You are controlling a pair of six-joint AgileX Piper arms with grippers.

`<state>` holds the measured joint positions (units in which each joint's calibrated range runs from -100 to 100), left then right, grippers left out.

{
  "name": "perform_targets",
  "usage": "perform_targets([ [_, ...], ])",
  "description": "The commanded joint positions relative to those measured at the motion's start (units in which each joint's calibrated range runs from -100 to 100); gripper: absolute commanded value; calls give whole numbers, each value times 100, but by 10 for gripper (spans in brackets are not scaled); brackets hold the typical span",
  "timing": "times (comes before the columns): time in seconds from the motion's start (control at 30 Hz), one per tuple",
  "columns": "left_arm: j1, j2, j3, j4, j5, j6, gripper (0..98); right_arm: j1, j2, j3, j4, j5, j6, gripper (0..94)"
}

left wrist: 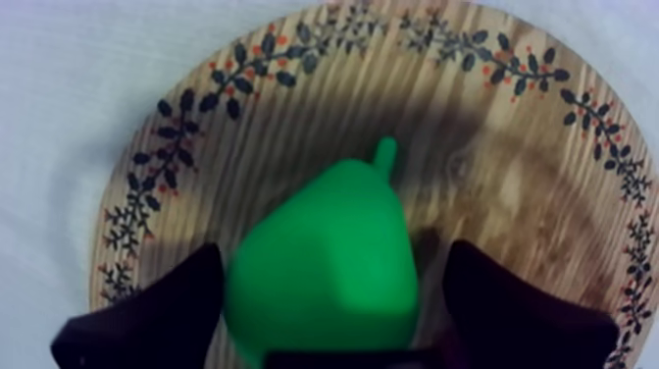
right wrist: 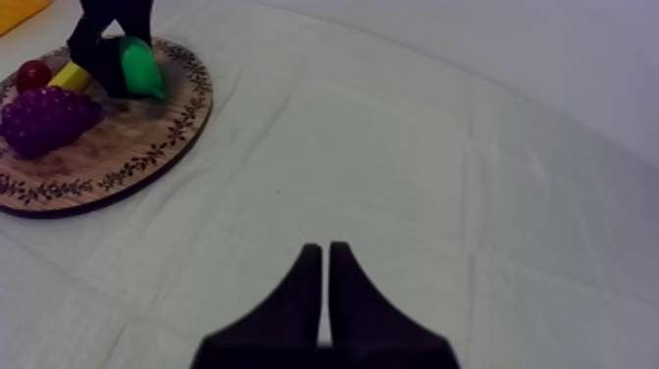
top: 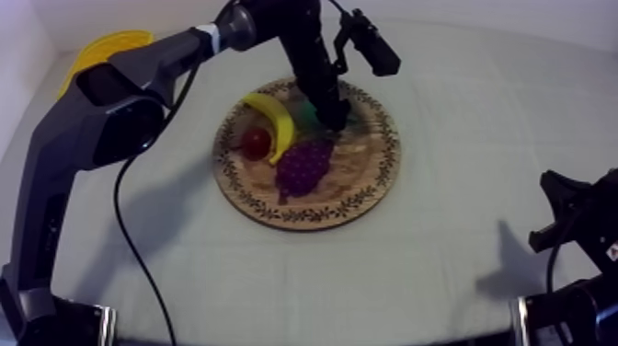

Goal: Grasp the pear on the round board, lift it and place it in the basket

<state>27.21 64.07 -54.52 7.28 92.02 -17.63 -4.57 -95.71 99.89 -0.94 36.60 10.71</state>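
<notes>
Here the left gripper (top: 331, 115) is down on the board (top: 360, 184), its fingers (left wrist: 177, 304) apart, one on each side of the pear (left wrist: 324, 265). One finger looks to touch the pear; the other seems just short of it. The pear rests on the board's far side, just beside the banana (top: 271, 115). The small red fruit (top: 256, 141) and the grapes (top: 303, 166) lie nearer. The basket (top: 106, 48) sits at the table's far left corner, well apart. The right gripper (right wrist: 326, 255) hangs over bare cloth (right wrist: 441, 147), fingers together.
</notes>
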Motion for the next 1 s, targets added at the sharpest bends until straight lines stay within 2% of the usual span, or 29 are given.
perform_targets([
  [0.0, 2, 15, -10, -14, -12, 49, 708, -3, -4, 0, -1, 1, -4, 4],
  [0.17, -7, 31, 60, -23, -88, 158, 568, -3, -4, 0, -1, 1, -4, 4],
  [0.33, -5, 22, 123, -30, -147, 203, 495, -3, -4, 0, -1, 1, -4, 4],
  [0.63, 30, -156, 305, -38, -213, 212, 477, -3, -4, 0, -1, 1, -4, 4],
  [0.97, 132, -1096, 814, -45, -237, 209, 482, -3, -4, 0, -1, 1, -4, 4],
])
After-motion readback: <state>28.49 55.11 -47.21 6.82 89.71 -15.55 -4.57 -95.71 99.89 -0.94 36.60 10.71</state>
